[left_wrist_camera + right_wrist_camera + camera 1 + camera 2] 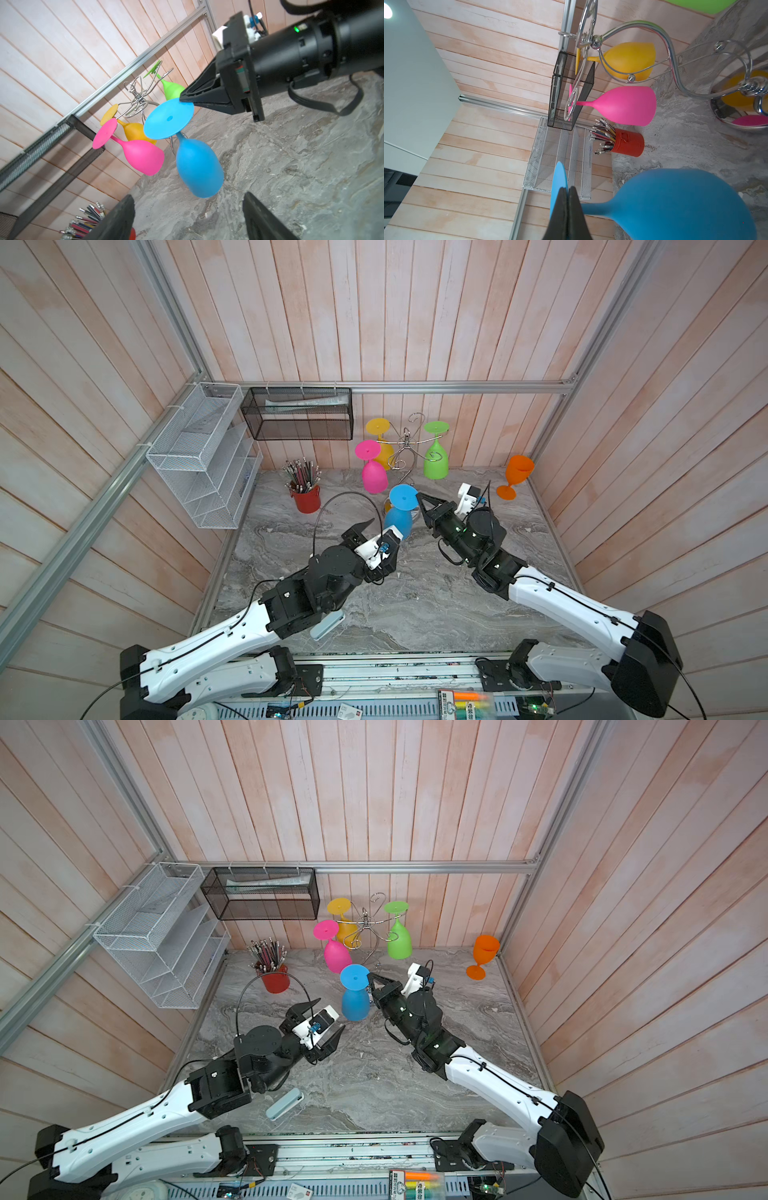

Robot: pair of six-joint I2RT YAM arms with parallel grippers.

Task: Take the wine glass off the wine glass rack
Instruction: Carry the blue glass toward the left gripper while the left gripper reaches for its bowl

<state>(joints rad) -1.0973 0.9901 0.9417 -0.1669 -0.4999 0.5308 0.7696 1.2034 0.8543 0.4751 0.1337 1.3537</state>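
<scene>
R gripper (419,495) (568,191): I see its fingers pressed together on the rim of the blue wine glass (399,520) (675,207) foot, pinching that flat disc edge-on. The glass hangs bowl-down under the pinch, stem running off to one side of R's tips. Bowl is above the marble table (415,605).

L gripper (331,1013) (187,207): fingers spread wide, holding nothing. The blue bowl sits just ahead of L's tips, in line w/ the gap, apart from both fingers in the L wrist view.

The wine glass rack (405,443) (138,99) stands past R's tips, further out than the blue glass. On its hook arms, all upside down, are the pink glass (374,477), yellow glass (384,452) and green glass (435,460). From these views I can't tell if any rack wire touches the blue stem.

The orange glass (517,472) stands upright on the table, well off to R's outer side. The red pencil cup (306,499) is beyond L's tips, off to its outer side.
</scene>
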